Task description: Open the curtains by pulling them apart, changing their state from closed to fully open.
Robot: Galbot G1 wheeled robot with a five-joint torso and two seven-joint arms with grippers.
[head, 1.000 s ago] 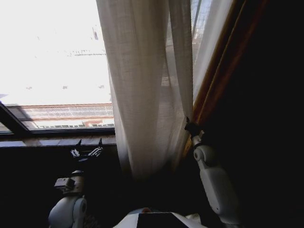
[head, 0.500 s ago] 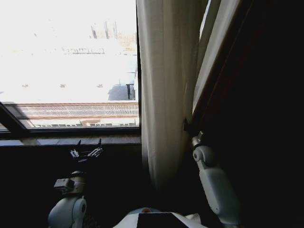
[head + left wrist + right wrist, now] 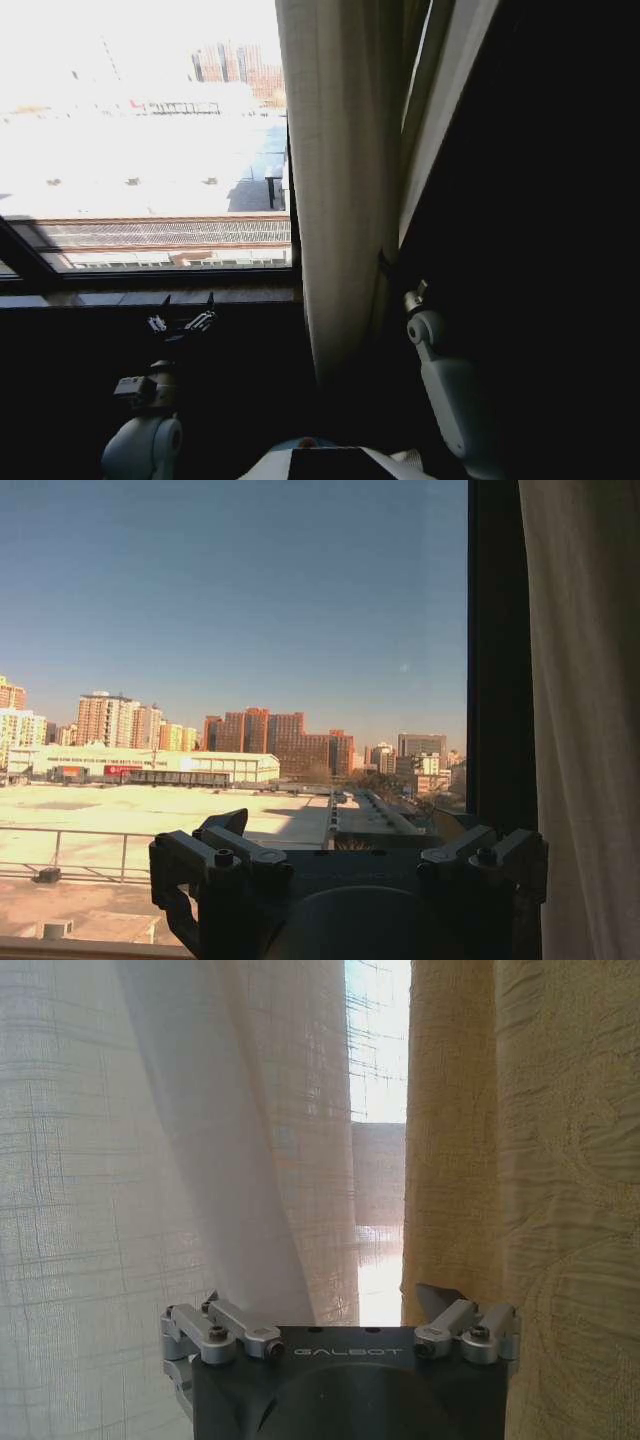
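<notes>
Risking losing the curtains (image 3: 340, 150), hanging ungripped just ahead of the spread-open right tool (image 3: 328, 1300), with the left tool (image 3: 188, 302) idling released.

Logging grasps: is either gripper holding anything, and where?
Nothing is held. Right gripper open at the edge of the curtain; left gripper open near the windowsill.

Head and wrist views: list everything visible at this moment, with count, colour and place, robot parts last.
Curtains: sheer white panels, bunched right of the window.
Heavy drape: one, yellow-tan, beside the sheer curtain.
Window frame: black bars, along the glass.
Window sill: one, brown, under the glass.
City buildings: several, reddish and pale, outside.
Left gripper: black, open, below the sill.
Right gripper: black, open, facing the curtain gap.
</notes>
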